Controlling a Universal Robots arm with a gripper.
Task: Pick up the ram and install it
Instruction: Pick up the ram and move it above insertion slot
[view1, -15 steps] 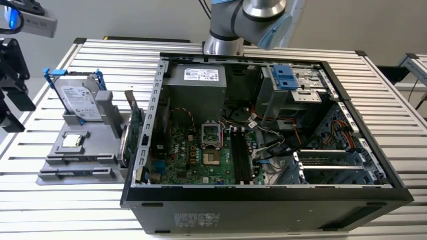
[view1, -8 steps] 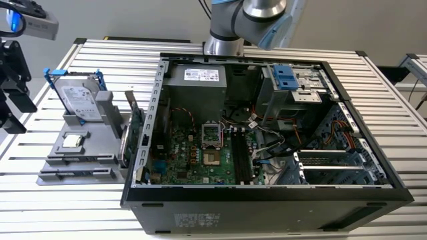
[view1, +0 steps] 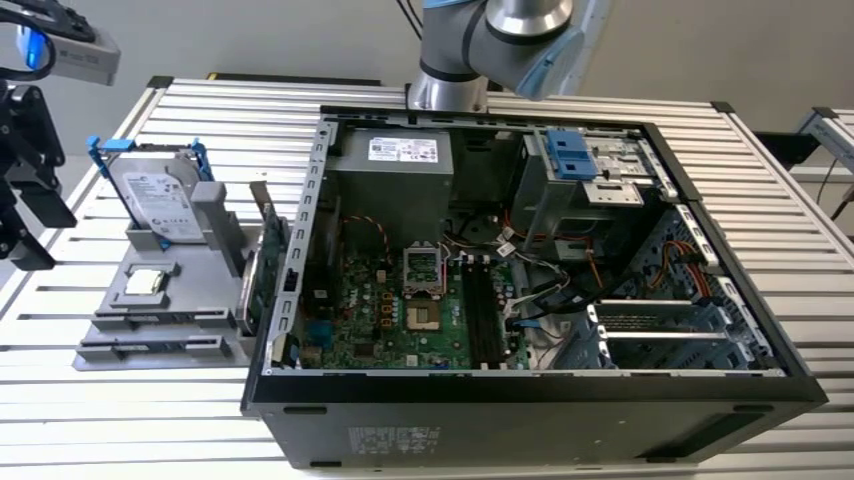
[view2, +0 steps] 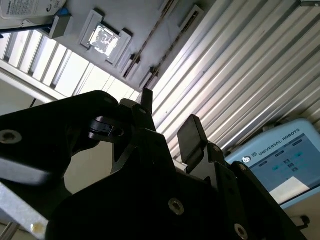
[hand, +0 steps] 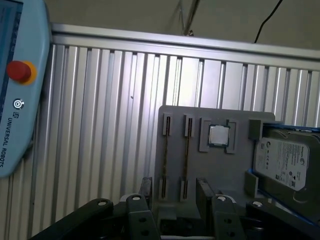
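Two ram sticks (hand: 165, 155) (hand: 186, 155) stand edge-on, side by side, in slots of a grey fixture (hand: 215, 170). In the exterior view the ram (view1: 158, 320) lies at the fixture's front part, left of the open computer case (view1: 534, 390). My gripper (hand: 174, 192) is open with nothing between its black fingers (hand: 145, 186). It hovers off to the side of the ram slots without touching them. At the exterior view's far left the gripper (view1: 34, 230) hangs above the slatted table, apart from the fixture. The second wrist view has the gripper (view2: 167, 117) open too.
On the fixture also sit a processor chip (hand: 218, 135), a silver hard drive with blue brackets (view1: 160, 200) and an upright green card (view1: 270, 262). The case's motherboard (view1: 400, 300) lies exposed. A teach pendant (hand: 15, 90) rests on the slatted table (hand: 100, 125).
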